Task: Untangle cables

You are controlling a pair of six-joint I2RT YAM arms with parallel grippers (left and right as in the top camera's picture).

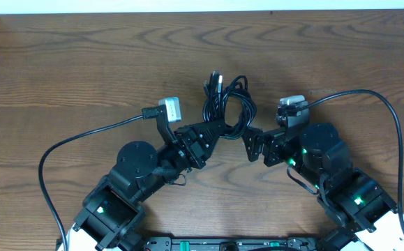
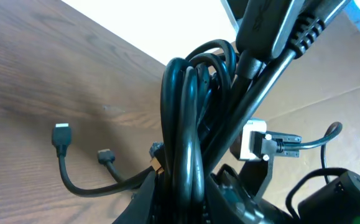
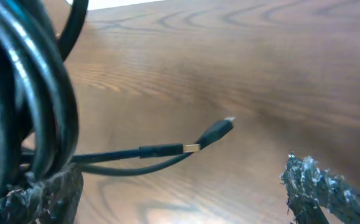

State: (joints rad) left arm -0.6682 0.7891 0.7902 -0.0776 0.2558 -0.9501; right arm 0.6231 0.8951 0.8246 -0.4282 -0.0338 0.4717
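The cables (image 1: 227,103) are a bundle of thin black loops, tangled at the table's middle, with plug ends pointing away at the top (image 1: 215,78). My left gripper (image 1: 220,130) is shut on the bundle's lower part. In the left wrist view the cables (image 2: 186,106) rise from between its jaws (image 2: 189,202), and two loose plugs (image 2: 62,133) stick out above the wood. My right gripper (image 1: 250,144) stands wide open just right of the bundle. In the right wrist view the coil (image 3: 33,99) hangs by its left finger (image 3: 40,196), and two plug ends reach ahead of the open gap (image 3: 180,199).
The wooden table (image 1: 83,63) stretches around the arms. Thicker black arm cables (image 1: 83,136) arc at the left and at the right (image 1: 390,115). White wrist cameras (image 1: 170,108) sit above each gripper. A pale wall edge (image 1: 188,5) runs along the far side.
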